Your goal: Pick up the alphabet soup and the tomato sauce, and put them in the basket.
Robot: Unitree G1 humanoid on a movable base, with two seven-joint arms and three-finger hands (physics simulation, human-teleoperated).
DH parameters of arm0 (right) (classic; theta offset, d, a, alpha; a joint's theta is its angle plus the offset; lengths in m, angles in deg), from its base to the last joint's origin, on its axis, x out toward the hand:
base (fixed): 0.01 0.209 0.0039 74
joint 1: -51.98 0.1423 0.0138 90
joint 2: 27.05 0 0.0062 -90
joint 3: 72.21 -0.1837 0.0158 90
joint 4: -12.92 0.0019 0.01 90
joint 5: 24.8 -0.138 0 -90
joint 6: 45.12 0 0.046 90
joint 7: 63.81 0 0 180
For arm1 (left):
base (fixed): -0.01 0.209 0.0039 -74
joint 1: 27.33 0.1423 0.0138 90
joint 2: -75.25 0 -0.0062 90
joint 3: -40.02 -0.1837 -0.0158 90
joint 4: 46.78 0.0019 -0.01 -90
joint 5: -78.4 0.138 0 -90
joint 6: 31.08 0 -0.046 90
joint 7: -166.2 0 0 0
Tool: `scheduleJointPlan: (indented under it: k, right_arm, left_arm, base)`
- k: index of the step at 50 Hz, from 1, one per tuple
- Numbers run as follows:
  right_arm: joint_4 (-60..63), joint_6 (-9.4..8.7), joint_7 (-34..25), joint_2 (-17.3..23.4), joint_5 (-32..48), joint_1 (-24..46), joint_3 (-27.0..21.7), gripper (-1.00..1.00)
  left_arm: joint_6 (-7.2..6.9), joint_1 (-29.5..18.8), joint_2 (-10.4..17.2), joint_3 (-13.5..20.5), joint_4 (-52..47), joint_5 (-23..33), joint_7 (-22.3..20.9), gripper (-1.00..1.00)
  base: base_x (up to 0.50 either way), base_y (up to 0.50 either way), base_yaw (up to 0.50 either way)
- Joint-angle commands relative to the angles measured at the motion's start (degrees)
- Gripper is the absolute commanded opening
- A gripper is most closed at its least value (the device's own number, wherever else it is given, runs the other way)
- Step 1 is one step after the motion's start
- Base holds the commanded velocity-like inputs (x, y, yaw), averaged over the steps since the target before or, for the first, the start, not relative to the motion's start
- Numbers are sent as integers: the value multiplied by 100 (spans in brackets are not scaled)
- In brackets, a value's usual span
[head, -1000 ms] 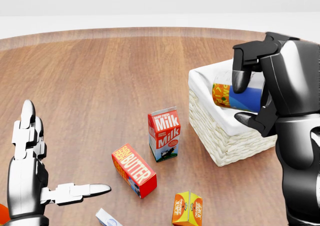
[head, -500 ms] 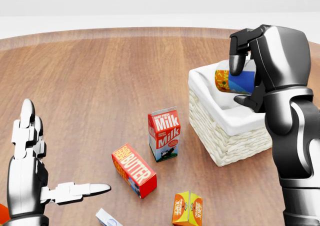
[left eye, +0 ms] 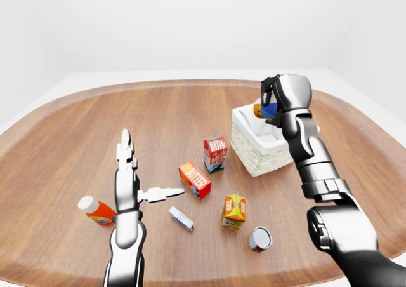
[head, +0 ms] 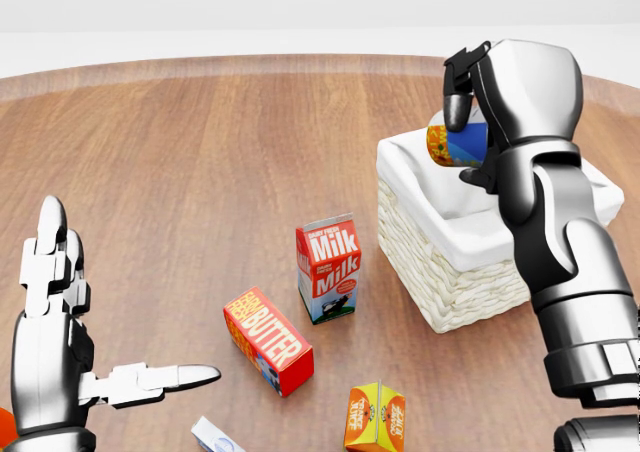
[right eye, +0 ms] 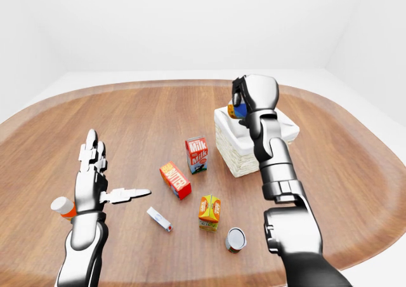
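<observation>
Across the whole of the head view spreads the wooden bench [head: 200, 152], and at its right edge the right arm has reached forward over the last second, carrying the right hand [head: 466, 142] farther out over the basket [head: 450, 272] at the upper right of the frame, above the white lining. That hand is still clamped on a can with an orange and blue label, which I take to be the alphabet soup [head: 452, 144]; it hangs on its side over the basket's far half, clear of the lining rather than resting in it. So the drop has not happened, and the reach reads as a retry or a repositioning, not a release. At the lower left the left hand [head: 60, 352] has barely moved, fingers close together and holding nothing. The milk carton [head: 328, 267], butter box [head: 267, 339] and orange carton [head: 375, 417] lie where they were. In the left-eye view a small can [left eye: 259, 238] lies at the lower centre, possibly the tomato sauce, untouched.
</observation>
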Motion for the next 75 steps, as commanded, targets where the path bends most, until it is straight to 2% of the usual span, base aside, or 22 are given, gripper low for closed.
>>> scheduleJointPlan:
  k: [1,15,31,44,75]
  right_arm:
    - [-1429,0,823,26,462,745,183,-100]
    - [-2661,0,1227,-8,690,1455,382,-100]
    - [-3581,0,1359,-54,1100,1726,600,-100]
    - [-3777,0,1359,-200,1266,1900,595,-100]
    - [-3990,0,1359,48,1738,1761,652,-100]
  left_arm:
    - [0,1,1,14,9,-7,9,100]
    - [0,30,-2,-2,27,19,11,100]
    - [0,24,-5,-4,-13,29,5,100]
    - [0,-8,1,28,8,-15,8,100]
    - [0,4,0,21,-27,-6,-3,100]
  base:
    - [0,0,0]
    - [0,0,0]
    - [0,0,0]
    - [0,0,0]
    - [0,0,0]
